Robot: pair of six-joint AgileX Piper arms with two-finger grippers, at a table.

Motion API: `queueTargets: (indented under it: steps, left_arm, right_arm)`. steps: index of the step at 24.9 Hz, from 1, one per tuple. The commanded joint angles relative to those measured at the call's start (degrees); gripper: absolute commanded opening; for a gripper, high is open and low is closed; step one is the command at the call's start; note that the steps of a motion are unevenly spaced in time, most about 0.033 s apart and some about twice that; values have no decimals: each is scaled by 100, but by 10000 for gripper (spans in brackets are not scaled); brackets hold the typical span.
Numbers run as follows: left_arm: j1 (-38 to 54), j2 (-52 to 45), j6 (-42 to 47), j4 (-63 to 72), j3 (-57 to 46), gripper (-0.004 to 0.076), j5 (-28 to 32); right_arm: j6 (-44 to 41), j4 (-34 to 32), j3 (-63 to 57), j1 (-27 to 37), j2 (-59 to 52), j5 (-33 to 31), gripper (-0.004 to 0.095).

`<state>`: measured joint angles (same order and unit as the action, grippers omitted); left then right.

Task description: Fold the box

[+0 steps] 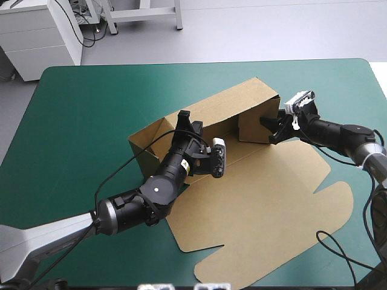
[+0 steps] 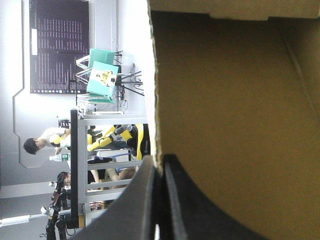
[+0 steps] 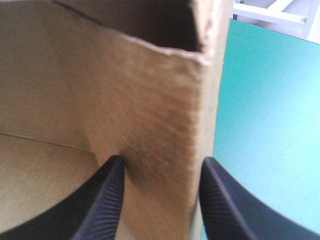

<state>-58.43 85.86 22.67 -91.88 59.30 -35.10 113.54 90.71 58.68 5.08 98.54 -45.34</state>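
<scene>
Brown box (image 1: pixel 266 199) on the teal-green cover (image 1: pixel 78 121), walls raised, lid flat: left gripper (image 1: pixel 187 119) at its long wall, right gripper (image 1: pixel 267 125) at its right end wall.

Nothing legible in any of my views: no txt, label, brand, no. or sign I can read, on the box (image 1: pixel 272 199) or elsewhere.
</scene>
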Motion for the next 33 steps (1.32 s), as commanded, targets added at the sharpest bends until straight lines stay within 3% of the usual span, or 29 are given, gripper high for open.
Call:
queueTargets:
  steps: [1, 6, 9, 13, 19, 21, 23, 28, 30, 33]
  left_arm:
    - [-21, -218, 19, -282, 206, 15, -88]
    - [-21, -218, 19, -282, 206, 15, -88]
    - [-21, -218, 19, -282, 206, 15, 60]
    - [-21, -218, -59, -282, 206, 15, 40]
    - [-21, -218, -45, -289, 206, 20, -299]
    - [-21, -218, -45, -289, 206, 79, -562]
    - [-21, -218, -45, -333, 206, 187, -640]
    - [-21, -218, 713, -1119, 206, 545, -669]
    - [-32, -218, 1206, -1311, 234, 606, -717]
    - [-149, -218, 1311, -1311, 273, 609, -763]
  right_arm:
    - [90, 309, 172, 25, -155, -307, 269]
    - [533, 460, 172, -193, -102, -214, 80]
    - [637, 749, 172, -525, -102, 246, -18]
    - [637, 751, 172, -783, -102, 800, -18]
    - [442, 778, 172, -783, -102, 929, -18]
    - [427, 808, 172, -783, -102, 940, -18]
    - [319, 832, 172, -783, -102, 1011, -18]
    - [191, 862, 172, -783, -102, 1163, -19]
    - [119, 908, 172, -783, -102, 1250, -18]
    - [43, 1177, 183, -783, -102, 1582, -18]
